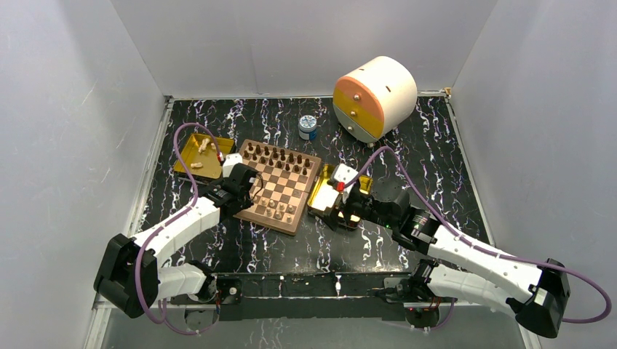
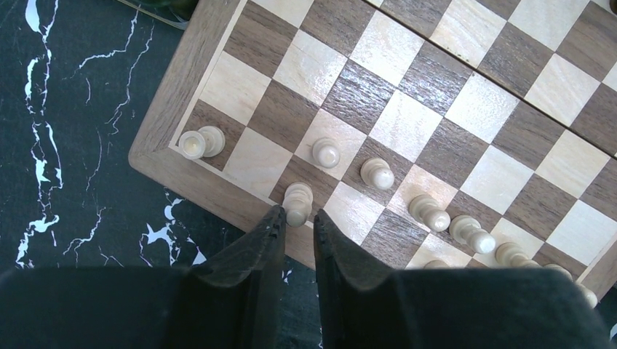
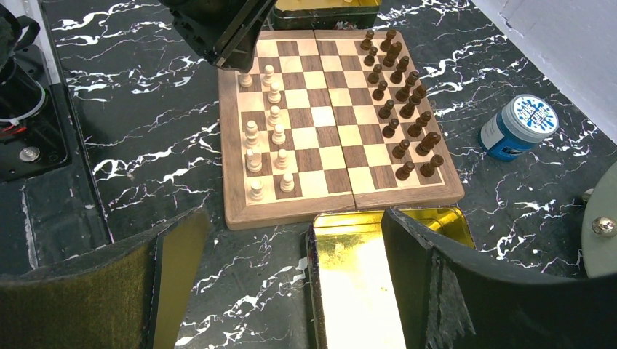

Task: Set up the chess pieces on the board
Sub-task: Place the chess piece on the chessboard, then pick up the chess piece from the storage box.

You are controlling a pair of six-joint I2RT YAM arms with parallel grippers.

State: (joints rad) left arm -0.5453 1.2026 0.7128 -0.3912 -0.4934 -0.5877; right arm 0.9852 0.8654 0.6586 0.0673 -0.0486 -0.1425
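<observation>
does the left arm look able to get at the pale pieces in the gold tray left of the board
Probably yes: the left claw sits at the board's near-left corner, and the gold tray with its pale pieces lies close by, nothing standing between.

Glossy wooden board, shiny gold metal tray — glossy marbled tabletop

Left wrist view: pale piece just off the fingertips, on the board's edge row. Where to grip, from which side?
Probably take the pale piece by its upper body, left end effector coming straight down. It stands upright; edge-row squares on both sides look free, while pawns crowd the next row, so close along the edge row.
</observation>
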